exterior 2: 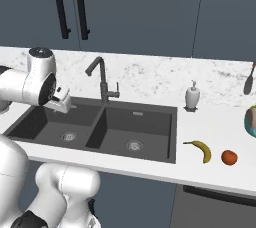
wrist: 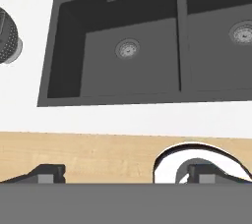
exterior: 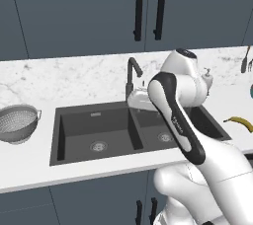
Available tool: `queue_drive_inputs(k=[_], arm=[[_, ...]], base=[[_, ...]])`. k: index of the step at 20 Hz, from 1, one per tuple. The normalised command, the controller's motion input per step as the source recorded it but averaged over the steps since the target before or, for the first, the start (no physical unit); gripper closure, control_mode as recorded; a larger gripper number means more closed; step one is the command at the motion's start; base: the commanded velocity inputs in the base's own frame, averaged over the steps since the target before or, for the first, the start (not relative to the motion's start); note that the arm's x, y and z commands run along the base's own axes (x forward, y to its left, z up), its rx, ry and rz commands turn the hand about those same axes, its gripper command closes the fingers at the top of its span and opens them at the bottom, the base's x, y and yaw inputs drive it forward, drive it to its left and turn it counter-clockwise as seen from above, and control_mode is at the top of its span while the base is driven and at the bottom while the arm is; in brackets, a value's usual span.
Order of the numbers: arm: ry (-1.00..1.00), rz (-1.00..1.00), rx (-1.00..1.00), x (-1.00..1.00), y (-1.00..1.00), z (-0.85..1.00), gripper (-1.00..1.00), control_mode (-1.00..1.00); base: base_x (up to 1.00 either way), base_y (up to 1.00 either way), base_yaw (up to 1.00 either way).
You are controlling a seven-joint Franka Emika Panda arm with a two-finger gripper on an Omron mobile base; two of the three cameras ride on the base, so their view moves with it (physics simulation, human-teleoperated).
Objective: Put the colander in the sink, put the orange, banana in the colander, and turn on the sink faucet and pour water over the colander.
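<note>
White marble surface carries the colander (exterior: 19, 123) at far left of the empty sink (exterior: 99, 130) and the banana (exterior 2: 201, 150) and orange (exterior 2: 229, 157) at its right, so the tool (wrist: 123, 175), spread wide and holding nothing, hangs above the sink's near edge.

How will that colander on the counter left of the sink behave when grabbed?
The colander looks like stiff perforated metal, so it probably won't flex. Being thin and full of holes, it's likely light for its size. Its rounded bowl on a narrow base ring may tip or skid if pushed at the rim.
</note>
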Motion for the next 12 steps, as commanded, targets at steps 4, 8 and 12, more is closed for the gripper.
queue_drive_inputs(k=[4,8,12], arm=[[0.0,0.0,0.21,0.0,0.75,0.0,-1.0,-1.0],[0.08,0.0,0.04,0.14,0.97,0.0,-1.0,-1.0],[0.11,0.0,0.0,0.2,0.92,0.0,-1.0,-1.0]], base=[[0.0,0.0,0.0],[0.0,0.0,0.0],[0.0,0.0,0.0]])
